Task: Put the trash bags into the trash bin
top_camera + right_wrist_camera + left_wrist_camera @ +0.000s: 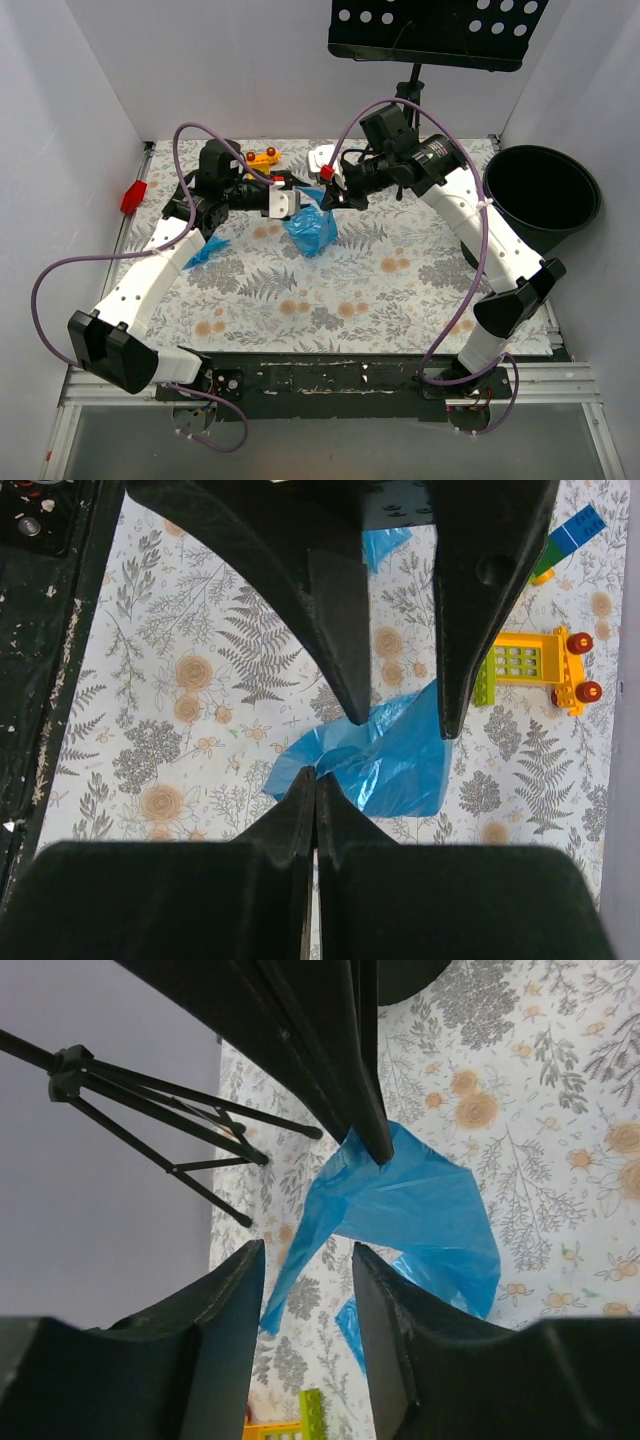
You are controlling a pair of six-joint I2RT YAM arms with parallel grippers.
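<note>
A crumpled blue trash bag (312, 229) hangs just above the floral mat at the middle of the table. My right gripper (316, 778) is shut on its upper corner, and the film (392, 762) spreads out beyond the fingertips. My left gripper (308, 1262) faces it from the left with its jaws apart. Its fingertips straddle the bag's (425, 1210) top edge without pinching it. A second trash bag (206, 251) lies flat on the mat under my left forearm. The black trash bin (541, 186) stands at the table's right edge, behind my right arm.
A yellow toy block car (263, 157) sits at the back of the mat, also seen in the right wrist view as the car (530, 665). A black perforated music stand (440, 30) overhangs the back, its tripod legs (150, 1120) near the wall. A red clip (133, 196) sits on the left wall.
</note>
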